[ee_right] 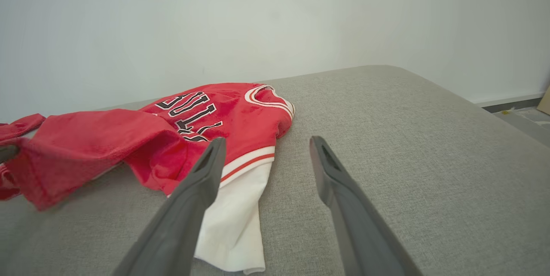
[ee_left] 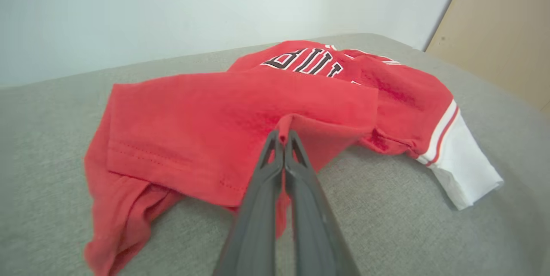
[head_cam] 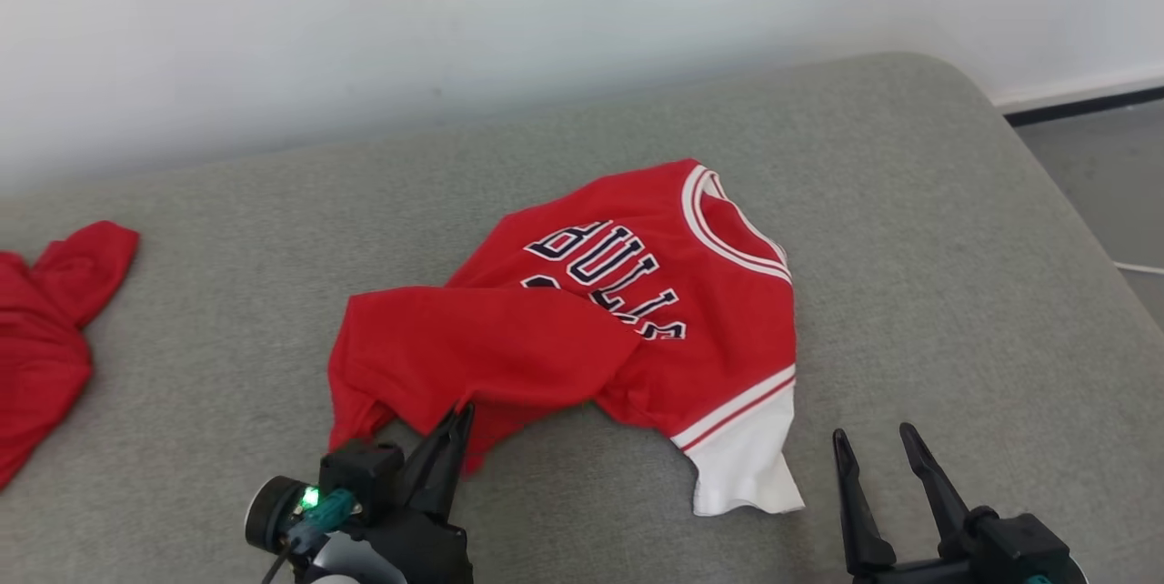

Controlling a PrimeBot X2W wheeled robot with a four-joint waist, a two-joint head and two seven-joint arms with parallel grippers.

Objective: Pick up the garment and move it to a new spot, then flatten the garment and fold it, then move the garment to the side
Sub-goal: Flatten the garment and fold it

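Note:
The garment is a red jersey with dark lettering and a white-trimmed sleeve, lying crumpled in the middle of the grey cushion. My left gripper is shut on the garment's near red hem; in the left wrist view the garment bunches into a small ridge between the closed gripper tips. My right gripper stands open above the cushion, just right of the white sleeve. In the right wrist view that gripper has nothing between its fingers, and the garment lies to its left.
A second red cloth lies at the cushion's far left. The grey cushion ends at a rounded right edge, with floor beyond it. A pale wall runs behind.

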